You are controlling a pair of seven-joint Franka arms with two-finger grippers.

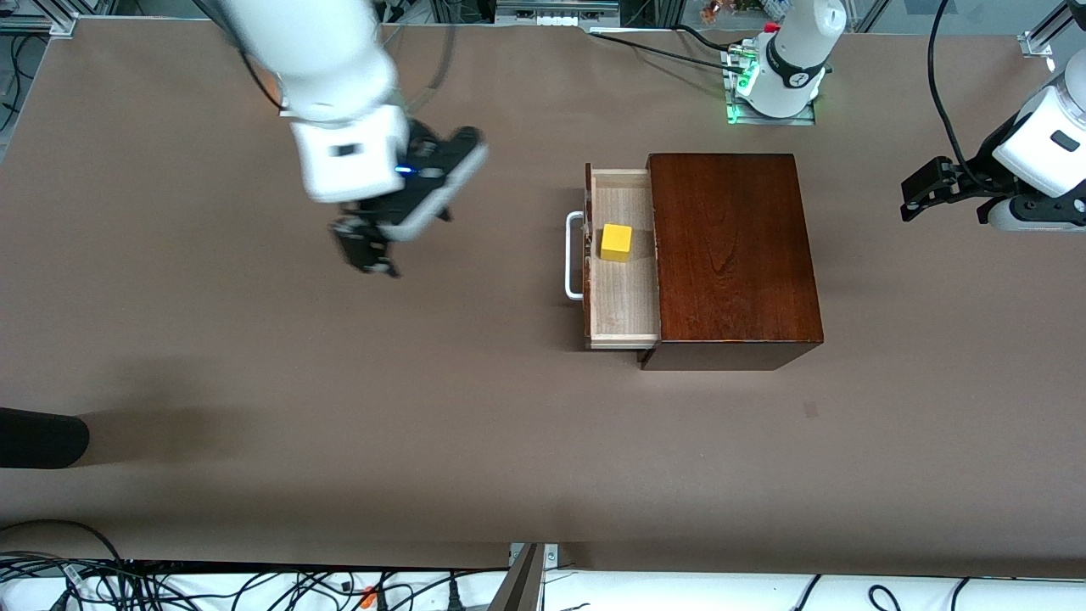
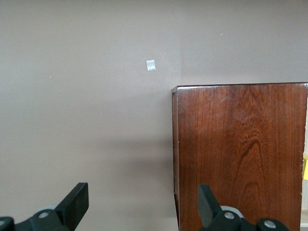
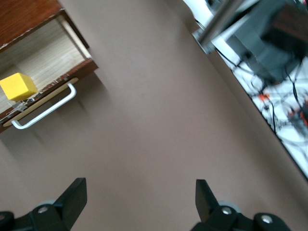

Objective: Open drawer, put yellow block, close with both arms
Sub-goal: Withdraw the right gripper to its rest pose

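From the front, the drawer (image 1: pixel 624 280) is standing pulled out of the box (image 1: pixel 730 255), the block (image 1: pixel 617 242) sitting in it; the right gripper (image 1: pixel 366 251) is hovering over bare table, the left gripper (image 1: pixel 920 193) waiting at the left arm's end. Both wrist views are showing fingers (image 2: pixel 77 202) (image 3: pixel 74 195) spread, empty. The drawer is probably sliding stiffly; pushing its front beside the handle (image 3: pixel 45 108) suits.

Right gripper (image 1: pixel 366 248) is hanging over the table, fingers spread, holding nothing. Left gripper (image 1: pixel 916 197) is waiting, fingers likewise spread and empty.
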